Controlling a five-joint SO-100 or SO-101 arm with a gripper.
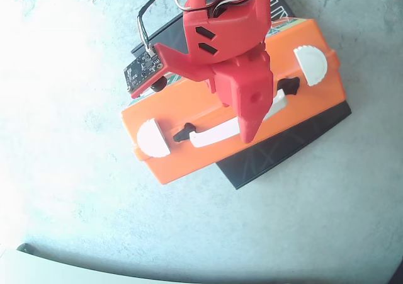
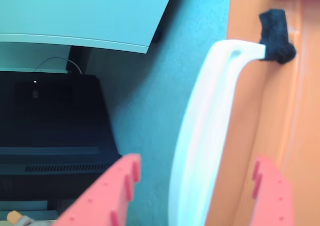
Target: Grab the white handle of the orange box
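Note:
The orange box point(image 1: 208, 158) lies flat on the grey table, its white handle point(image 1: 211, 135) running along its top between two black mounts. My red gripper point(image 1: 248, 131) hangs over the middle of the handle. In the wrist view the gripper point(image 2: 196, 163) is open, with one red finger point(image 2: 117, 188) on the left over the grey table and the other point(image 2: 272, 193) on the right over the orange box point(image 2: 300, 136). The white handle point(image 2: 205, 126) stands between them, touching neither finger that I can see.
Two white half-round latches point(image 1: 153, 139) point(image 1: 313, 63) sit at the box's ends. A black flat board point(image 1: 286, 148) lies under the box. A pale table edge point(image 1: 63, 270) runs at the bottom left. The wrist view shows a dark cabinet point(image 2: 50, 121) beyond the table.

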